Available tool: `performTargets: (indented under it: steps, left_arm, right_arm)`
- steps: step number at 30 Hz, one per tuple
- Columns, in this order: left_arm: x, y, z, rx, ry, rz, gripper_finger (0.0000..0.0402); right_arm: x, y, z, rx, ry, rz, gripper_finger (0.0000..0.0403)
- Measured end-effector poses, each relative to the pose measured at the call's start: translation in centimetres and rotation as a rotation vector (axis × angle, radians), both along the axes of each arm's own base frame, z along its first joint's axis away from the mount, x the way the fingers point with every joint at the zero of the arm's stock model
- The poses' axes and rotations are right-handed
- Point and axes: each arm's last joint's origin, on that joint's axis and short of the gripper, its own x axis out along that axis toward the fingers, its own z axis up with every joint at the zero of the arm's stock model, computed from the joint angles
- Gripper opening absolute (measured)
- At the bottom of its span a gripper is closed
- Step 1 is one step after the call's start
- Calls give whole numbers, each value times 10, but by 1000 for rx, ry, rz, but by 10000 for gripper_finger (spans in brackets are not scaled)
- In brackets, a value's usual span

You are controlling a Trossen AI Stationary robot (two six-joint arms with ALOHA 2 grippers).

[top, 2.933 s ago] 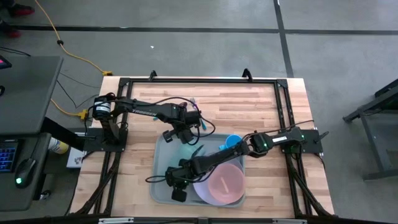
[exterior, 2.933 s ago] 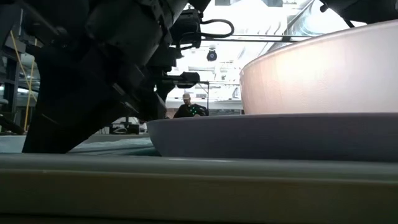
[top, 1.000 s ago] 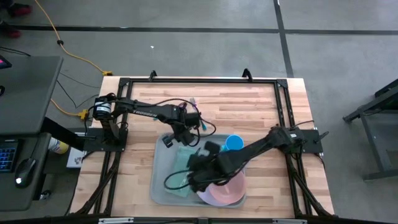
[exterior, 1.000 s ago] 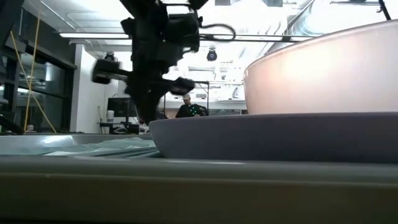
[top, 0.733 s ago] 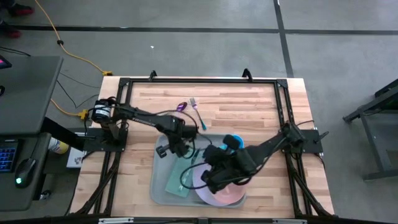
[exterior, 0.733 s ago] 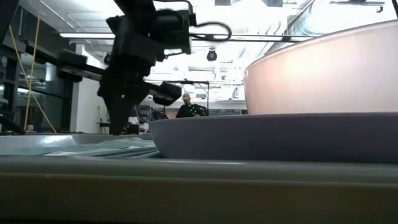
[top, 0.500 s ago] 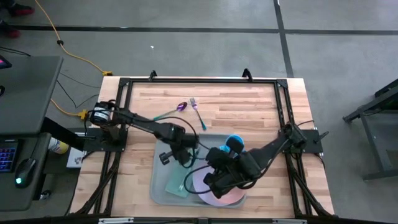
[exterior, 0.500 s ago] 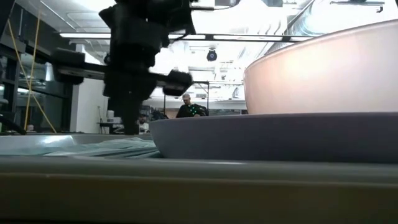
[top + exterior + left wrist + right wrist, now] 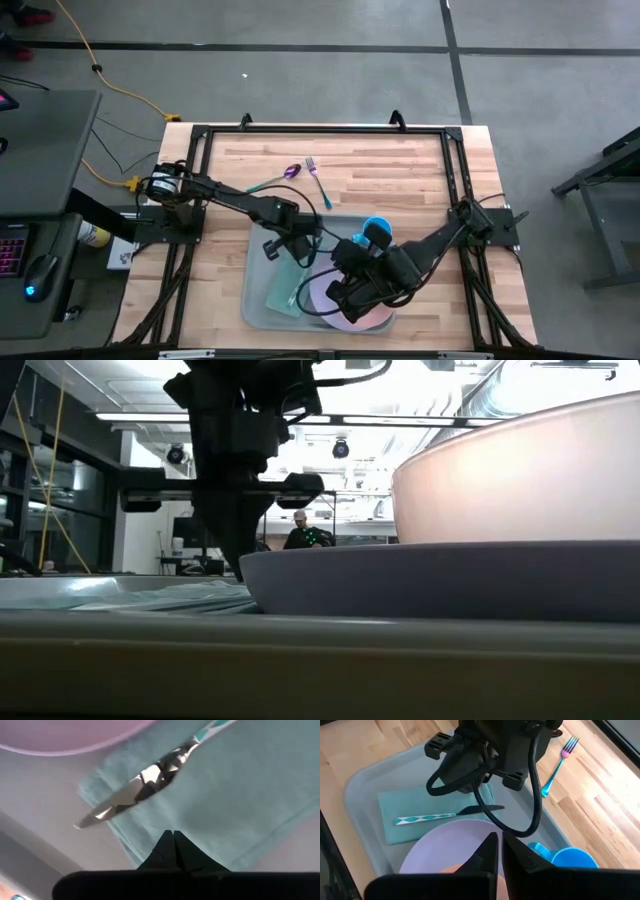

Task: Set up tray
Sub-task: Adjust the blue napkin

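The pale grey-green tray holds a teal napkin with a knife lying on it. The knife has a teal patterned handle. Beside them sits a lavender plate with a pink bowl on it. My left gripper is shut and points down at the napkin, just beside the knife blade. My right gripper is shut and hovers over the plate's rim, touching nothing. My left gripper comes at the napkin from above with shut fingertips, at its far end next to the knife blade. I cannot tell whether the tips touch the cloth.
A blue cup stands in the tray's far right corner. A spoon and a fork lie on the wooden table beyond the tray. Both arms crowd over the tray. A person shows far off in the room in the low view.
My right gripper has drawn back toward the table's right, from over the napkin to over the plate. My left gripper has moved toward the near edge, from the tray's far rim to over the napkin. The knife lies still on the napkin.
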Motion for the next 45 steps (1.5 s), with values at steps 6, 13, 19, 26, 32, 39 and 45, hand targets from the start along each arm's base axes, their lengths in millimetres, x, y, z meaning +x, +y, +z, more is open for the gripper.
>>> performTargets:
  steps: [6,13,19,26,32,39,45]
  left_arm:
    - [4,0,-1,26,-41,-12,26]
    - [6,1,-12,70,-5,31,24]
    - [7,2,-21,83,42,100,10]
    - [5,5,-23,157,48,326,21]
    - [2,9,-22,192,39,544,14]
    - [-6,0,-23,187,100,597,16]
    - [-14,-14,-23,201,146,584,22]
  right_arm:
    - [0,0,0,-4,-3,0,0]
    - [0,0,0,-3,-5,0,0]
    - [-1,2,0,-3,-5,5,0]
    - [-3,5,0,-9,-2,14,0]
    - [-5,6,0,-18,8,20,0]
    - [-9,9,-1,-33,27,31,0]
    - [-13,14,-1,-38,23,45,0]
